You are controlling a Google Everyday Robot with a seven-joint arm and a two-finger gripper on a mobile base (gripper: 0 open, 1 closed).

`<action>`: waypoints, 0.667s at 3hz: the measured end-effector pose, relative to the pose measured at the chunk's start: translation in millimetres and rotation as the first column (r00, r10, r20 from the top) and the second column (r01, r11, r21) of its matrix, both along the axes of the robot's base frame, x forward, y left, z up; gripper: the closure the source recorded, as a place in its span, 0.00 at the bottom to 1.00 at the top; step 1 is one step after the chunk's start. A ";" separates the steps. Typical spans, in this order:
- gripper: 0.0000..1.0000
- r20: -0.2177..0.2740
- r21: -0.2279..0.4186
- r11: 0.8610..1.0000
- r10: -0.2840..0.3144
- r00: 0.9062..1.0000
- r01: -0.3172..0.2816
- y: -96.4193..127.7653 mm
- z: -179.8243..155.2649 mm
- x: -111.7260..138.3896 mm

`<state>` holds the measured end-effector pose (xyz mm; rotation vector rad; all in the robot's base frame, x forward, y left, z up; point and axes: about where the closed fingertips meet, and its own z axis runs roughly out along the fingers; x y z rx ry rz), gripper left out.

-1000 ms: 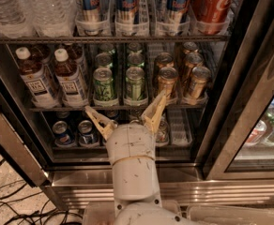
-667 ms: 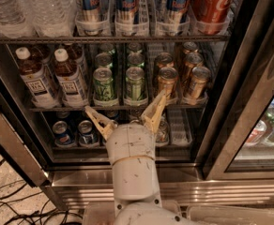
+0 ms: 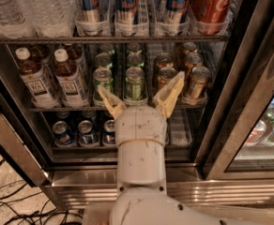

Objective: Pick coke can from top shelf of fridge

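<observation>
A: Camera view: where's the red aluminium coke can (image 3: 212, 3)?
B: Rightmost lane, dark wire top shelf (image 3: 57, 40). The cream two-finger gripper (image 3: 140, 86) sits lower, fingers (image 3: 167, 95) spread, empty; reaching up could snag that shelf.

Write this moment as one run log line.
gripper: open, low, before middle shelf | coke can: on top shelf, right, untouched

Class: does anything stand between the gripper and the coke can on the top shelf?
The top shelf's wire front does. The gripper, fingers open, hangs in front of the middle shelf. The coke can stands higher and to the right, at the front of its lane.
</observation>
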<state>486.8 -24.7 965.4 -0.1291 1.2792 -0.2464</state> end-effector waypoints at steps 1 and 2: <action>0.00 0.012 0.012 0.999 -0.044 0.999 0.044 -18.7 26.8 3.5; 0.00 0.007 0.066 0.995 -0.077 0.997 0.076 -39.8 45.8 0.8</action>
